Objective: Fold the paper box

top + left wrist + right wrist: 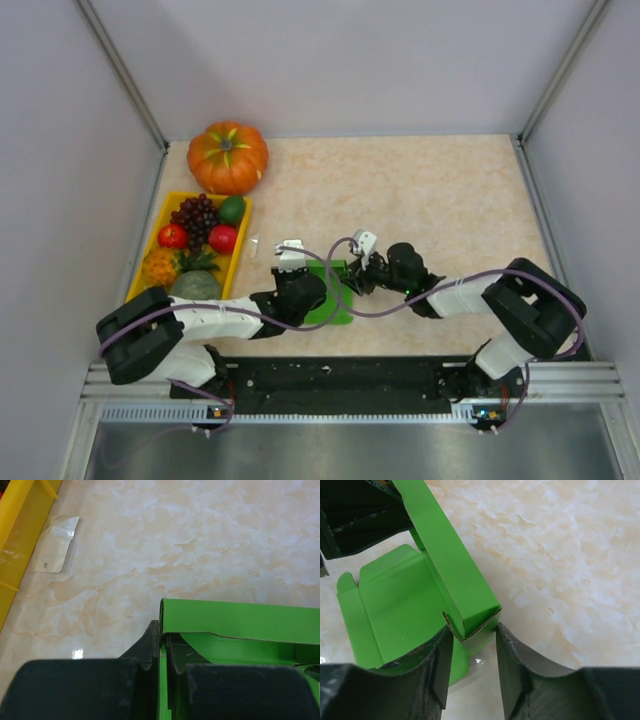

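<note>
Paper box (340, 305) sits toward the near side of the counter (440, 190), right between the two arms, and from above they cover most of it. Left gripper (161, 636) has its jaws clamped tight on the end of one upright green wall. Right gripper (472, 635) has its jaws apart, straddling the corner of a raised, folded-over flap, and we can't tell if they're actually pinching it. Off to the left we've got a yellow tray (172, 200) of fruit with grapes (196, 213), and a pumpkin (228, 157) behind it, both well apart from the box. A small clear plastic bag (56, 550) lies flat just beside the tray.
</note>
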`<action>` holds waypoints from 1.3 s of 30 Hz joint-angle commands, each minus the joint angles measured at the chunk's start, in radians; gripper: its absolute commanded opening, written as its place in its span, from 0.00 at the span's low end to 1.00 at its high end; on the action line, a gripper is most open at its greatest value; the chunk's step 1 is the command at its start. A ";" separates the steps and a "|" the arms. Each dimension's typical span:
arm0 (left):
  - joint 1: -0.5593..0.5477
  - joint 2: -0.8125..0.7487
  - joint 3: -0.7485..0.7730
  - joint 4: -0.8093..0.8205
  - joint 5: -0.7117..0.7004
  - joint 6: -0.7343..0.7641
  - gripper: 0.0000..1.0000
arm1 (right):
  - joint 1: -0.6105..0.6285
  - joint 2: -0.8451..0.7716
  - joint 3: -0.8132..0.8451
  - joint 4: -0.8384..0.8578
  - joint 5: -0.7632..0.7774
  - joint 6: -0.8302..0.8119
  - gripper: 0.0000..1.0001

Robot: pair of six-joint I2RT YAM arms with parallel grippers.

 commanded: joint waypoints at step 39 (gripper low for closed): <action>-0.006 -0.152 0.072 -0.143 0.032 -0.222 0.00 | 0.307 0.334 0.360 -0.468 1.542 0.441 0.00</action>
